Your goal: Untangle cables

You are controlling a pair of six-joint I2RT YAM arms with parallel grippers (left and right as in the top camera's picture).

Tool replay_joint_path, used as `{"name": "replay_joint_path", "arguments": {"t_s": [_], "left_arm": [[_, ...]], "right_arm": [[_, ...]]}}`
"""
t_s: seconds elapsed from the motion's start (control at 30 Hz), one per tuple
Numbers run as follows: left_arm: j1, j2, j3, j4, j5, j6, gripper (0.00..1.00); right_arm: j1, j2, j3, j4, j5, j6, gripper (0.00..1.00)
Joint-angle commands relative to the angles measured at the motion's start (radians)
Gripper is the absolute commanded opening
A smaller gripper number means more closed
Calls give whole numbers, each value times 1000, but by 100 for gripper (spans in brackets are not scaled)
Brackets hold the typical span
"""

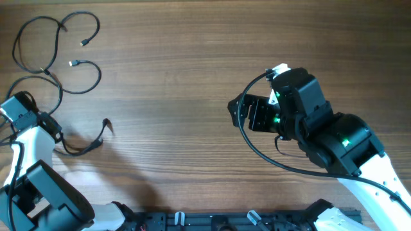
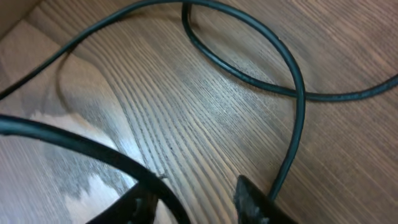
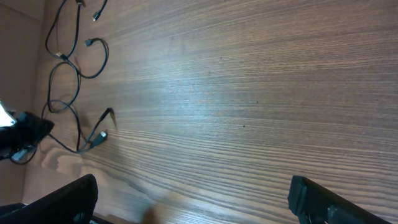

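Several thin black cables (image 1: 59, 77) lie in loose overlapping loops at the table's far left. Their small plug ends (image 1: 106, 122) are spread out, and one has a silver tip (image 1: 72, 63). My left gripper (image 1: 15, 105) is low at the left edge of the loops. In the left wrist view it (image 2: 196, 190) is open, with a cable (image 2: 292, 68) curving just ahead of it, one strand by each finger, the left one running between them. My right gripper (image 1: 240, 113) is open and empty over the table's middle. The right wrist view shows it (image 3: 193, 186) far from the cables (image 3: 78, 68).
The wooden table (image 1: 180, 77) runs from the cables to the right arm. A thick black wire (image 1: 257, 151) of the right arm loops below its gripper. A black rail (image 1: 212, 219) lies along the front edge.
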Motion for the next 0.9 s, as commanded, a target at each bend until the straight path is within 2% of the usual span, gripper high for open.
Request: {"name": "replay_joint_path", "arguments": {"t_s": [0.0,0.03,0.27,0.4,0.5,0.63,0.87], "left_arm": [[3,8,-5,-3,5,-143,76],[3,8,-5,-3,5,-143,100],[3,-40,0,-14,-8,-143,100],[3,-184,5,7,-7,-146,100],[3,-339,5,76,-6,-201,100],[3,-438,5,124,0,-215,100],[31,-373,5,128,-11,-215,100]], "right_arm": [[0,7,-1,-8,-5,-7,100],[0,7,-1,-11,-5,-8,100],[0,7,-1,-13,-6,-10,100],[0,7,-1,-13,-5,-9,100],[0,7,-1,-11,-5,-7,100],[0,7,-1,-9,-6,-7,100],[0,7,-1,-24,-6,-8,100]]}}
